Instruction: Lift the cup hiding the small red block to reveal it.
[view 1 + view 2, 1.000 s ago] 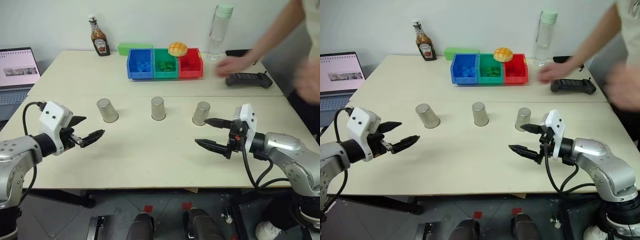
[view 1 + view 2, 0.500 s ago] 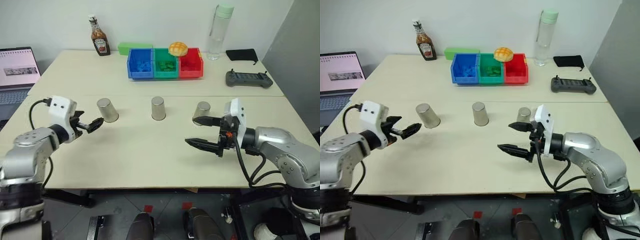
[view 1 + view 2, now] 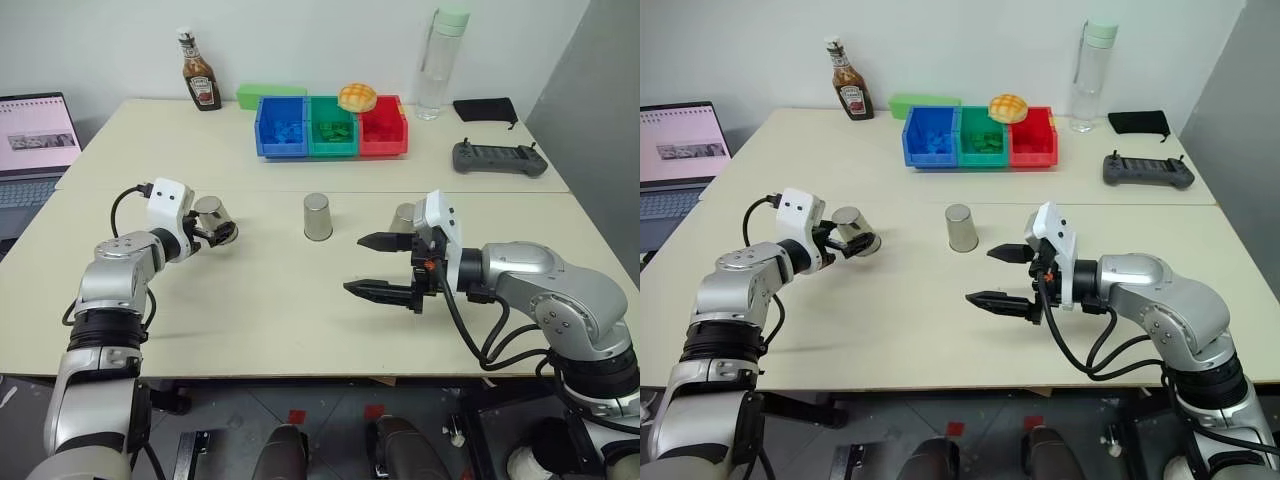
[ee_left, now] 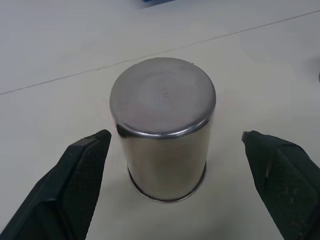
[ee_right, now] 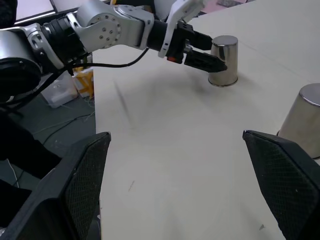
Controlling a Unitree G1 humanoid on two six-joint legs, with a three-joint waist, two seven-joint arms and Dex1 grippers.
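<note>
Fingers (image 4: 80, 172) of the left gripper (image 3: 213, 232) are spread wide to either side of the leftmost cup (image 4: 162, 127), which stands upside down on the table (image 3: 280, 310), untouched. The right gripper (image 3: 378, 266) is held wide open above the table, empty, near the right-hand cup (image 3: 403, 217).

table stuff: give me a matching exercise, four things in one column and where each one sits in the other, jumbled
Things:
1. brown sauce bottle
2. black handheld controller
3. upside-down silver metal cup
4. round yellow bun

Places:
A. between the left gripper's open fingers
B. on top of the row of blue, green and red bins
C. far left of the cream table, near the wall
D. right side of the table, beside a black pouch

Pairs: 1-C, 2-D, 3-A, 4-B
</note>
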